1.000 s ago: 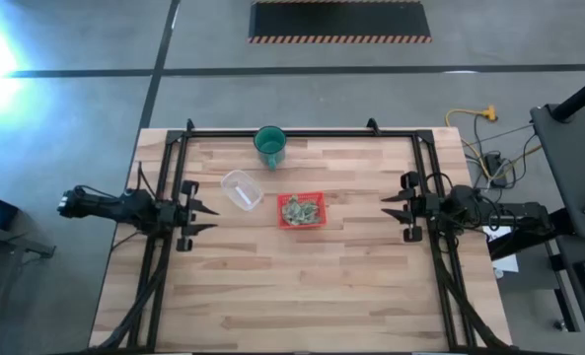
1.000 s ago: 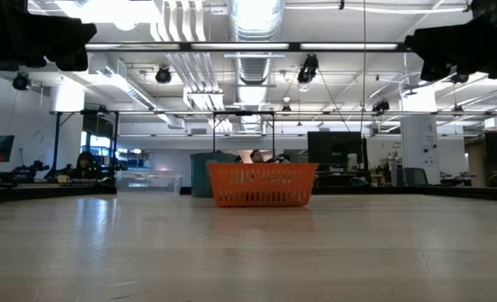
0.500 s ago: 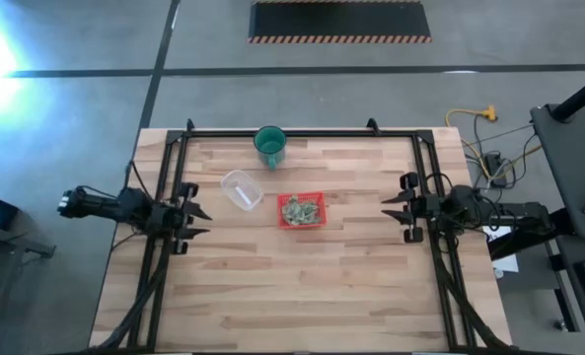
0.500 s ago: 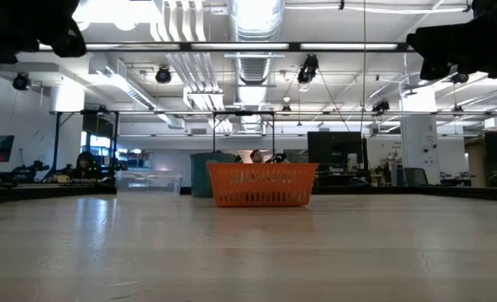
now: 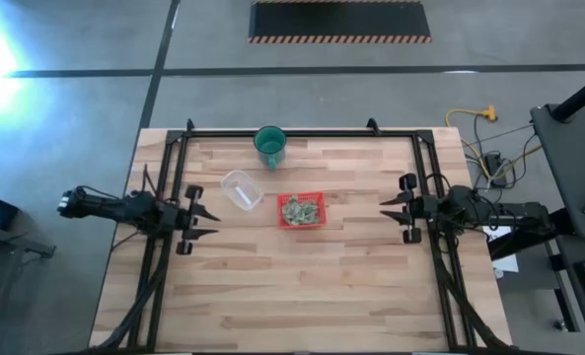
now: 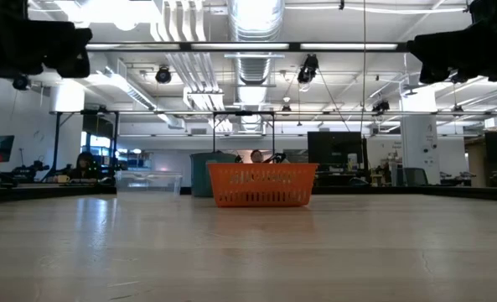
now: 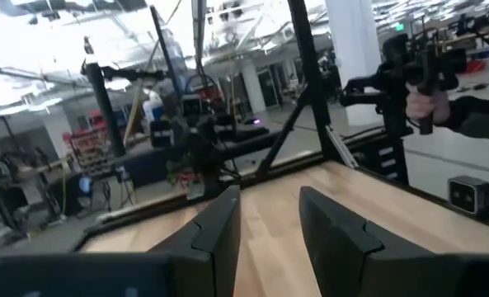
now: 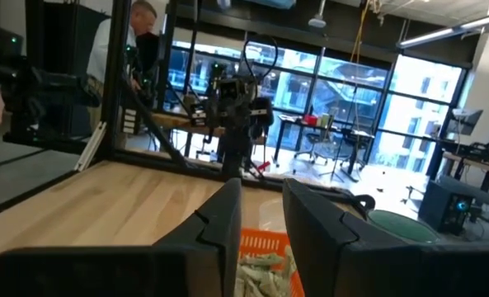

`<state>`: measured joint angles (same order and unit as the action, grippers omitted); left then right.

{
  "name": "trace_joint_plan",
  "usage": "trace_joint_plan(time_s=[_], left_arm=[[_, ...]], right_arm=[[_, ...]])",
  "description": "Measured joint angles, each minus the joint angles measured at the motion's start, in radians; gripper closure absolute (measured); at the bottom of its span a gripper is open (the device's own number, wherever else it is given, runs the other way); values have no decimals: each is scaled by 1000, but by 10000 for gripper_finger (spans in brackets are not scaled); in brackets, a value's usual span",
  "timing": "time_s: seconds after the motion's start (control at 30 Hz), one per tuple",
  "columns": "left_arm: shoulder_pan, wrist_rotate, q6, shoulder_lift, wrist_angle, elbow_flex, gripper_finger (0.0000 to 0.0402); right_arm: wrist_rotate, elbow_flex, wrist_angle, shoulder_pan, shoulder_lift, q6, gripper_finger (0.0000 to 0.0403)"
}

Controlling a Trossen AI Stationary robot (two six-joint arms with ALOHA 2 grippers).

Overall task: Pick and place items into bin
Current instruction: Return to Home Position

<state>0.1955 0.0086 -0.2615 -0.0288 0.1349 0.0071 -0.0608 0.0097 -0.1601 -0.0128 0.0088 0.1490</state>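
Note:
The red tray stands mid-table, and several pale-green crumpled pieces lie inside it. The low view shows the tray too. My left gripper hovers open and empty above the table's left side, pointing at the tray. In the left wrist view its fingers stand apart. My right gripper hovers open and empty above the right side, also pointing at the tray. In the right wrist view the tray with the pieces shows between its spread fingers.
A green cup stands near the far edge. A clear rectangular container lies just left of the tray. A dark frame runs round the table's left, far and right sides. People stand beyond the table, and a hand holds a device.
My left gripper has shifted a little toward the table's near edge and stays open. The tray, cup and container have kept still.

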Motion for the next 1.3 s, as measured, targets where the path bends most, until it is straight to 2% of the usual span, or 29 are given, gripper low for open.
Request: trace_joint_plan(time_s=[0.17,0.6,1.17,1.3], left_arm=[[0,-5,25,-1,-30,0,292],[0,-113,55,-4,-100,-1,292],[0,-131,72,-12,-96,-2,292],[1,-88,73,-13,-100,-2,292]], right_arm=[[1,0,14,0,-1,1,317],[67,0,118,-1,-2,-33,325],[64,0,155,0,15,-64,315],[64,0,154,0,14,-64,321]])
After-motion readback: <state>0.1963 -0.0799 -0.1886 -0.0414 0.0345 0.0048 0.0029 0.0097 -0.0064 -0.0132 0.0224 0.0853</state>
